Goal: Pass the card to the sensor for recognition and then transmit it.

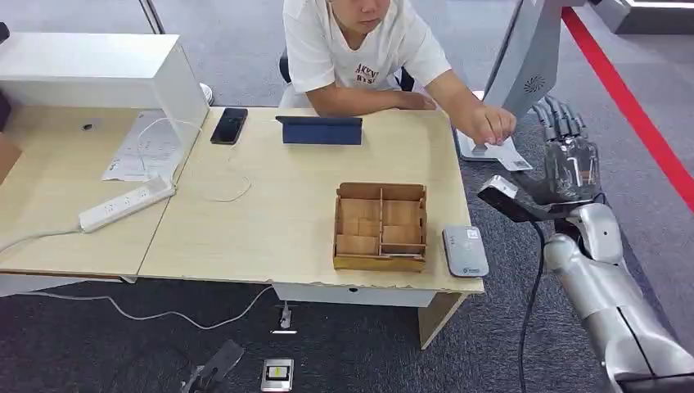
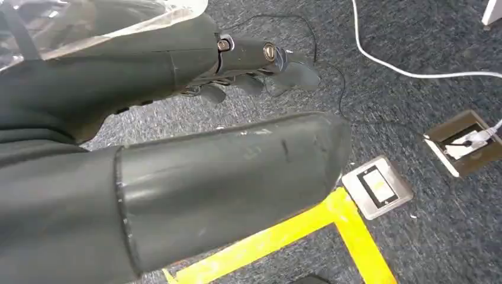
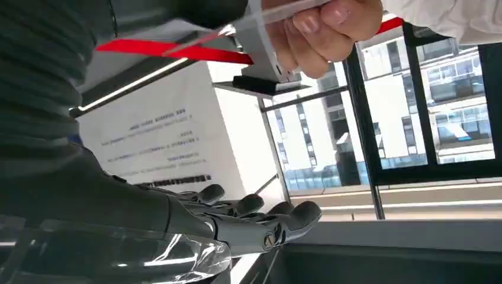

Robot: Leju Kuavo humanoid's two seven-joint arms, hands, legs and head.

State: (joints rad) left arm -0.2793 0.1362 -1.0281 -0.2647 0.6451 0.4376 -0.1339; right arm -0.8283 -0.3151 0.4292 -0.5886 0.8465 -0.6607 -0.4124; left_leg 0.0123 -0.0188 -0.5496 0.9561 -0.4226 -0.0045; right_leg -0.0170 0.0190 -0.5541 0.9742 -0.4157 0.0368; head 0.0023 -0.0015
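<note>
A person's hand (image 1: 488, 123) holds a white card (image 1: 511, 155) out past the table's right edge. My right hand (image 1: 568, 157) is raised just right of the card, palm open and fingers stretched out, with nothing in it. In the right wrist view the person's fingers (image 3: 331, 23) pinch the card (image 3: 260, 41) above my spread fingers (image 3: 260, 222); whether my thumb touches it is unclear. The grey sensor (image 1: 465, 250) lies flat at the table's front right corner. My left hand (image 2: 237, 171) hangs over the carpet and holds nothing.
A wooden compartment box (image 1: 380, 227) stands left of the sensor. A tablet (image 1: 320, 129), a phone (image 1: 229, 125) and a power strip (image 1: 127, 204) lie further left. A person sits behind the table (image 1: 270, 213). A grey stand (image 1: 524, 61) rises beyond my right hand.
</note>
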